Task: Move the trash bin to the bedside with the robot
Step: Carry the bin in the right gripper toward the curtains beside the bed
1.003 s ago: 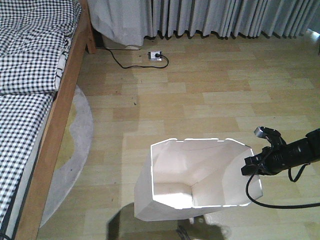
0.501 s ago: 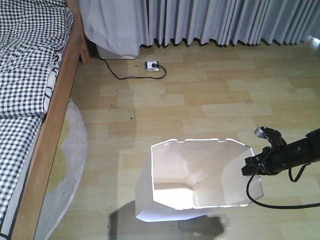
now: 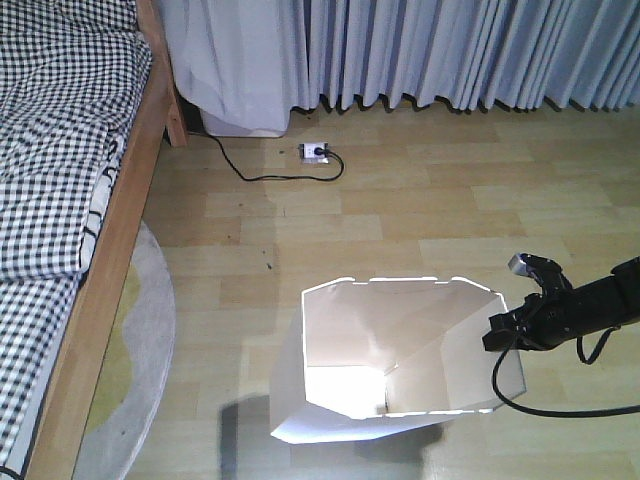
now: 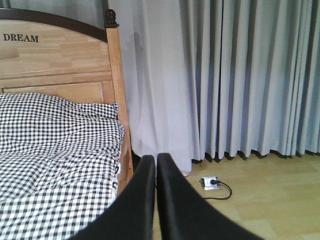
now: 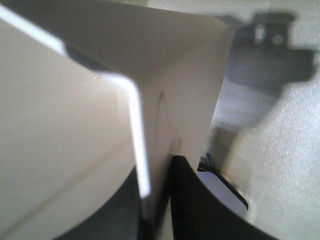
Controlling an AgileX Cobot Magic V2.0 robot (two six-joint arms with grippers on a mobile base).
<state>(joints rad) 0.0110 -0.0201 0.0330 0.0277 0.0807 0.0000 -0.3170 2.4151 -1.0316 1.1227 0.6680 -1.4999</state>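
The white trash bin [image 3: 340, 400] hangs tilted above the wooden floor low in the front view, its cream inside facing me. My right gripper [image 3: 500, 335] is shut on the bin's right rim, the black arm reaching in from the right edge. In the right wrist view the thin bin wall [image 5: 65, 125] runs between the two black fingers of the right gripper [image 5: 155, 170]. The bed [image 3: 60, 150] with checked bedding and a wooden side rail lies along the left, a floor strip apart from the bin. My left gripper [image 4: 155, 162] is shut on nothing, pointing toward the bed [image 4: 55, 140].
A round grey rug [image 3: 140, 340] lies partly under the bed rail. A white power strip [image 3: 315, 151] with a black cable sits on the floor below the grey curtains [image 3: 450, 50]. A black cable loops under my right arm.
In the front view the power strip, curtains and floor slid downward and the bed shifted left. The bin and right gripper kept their place in the frame, grip unchanged.
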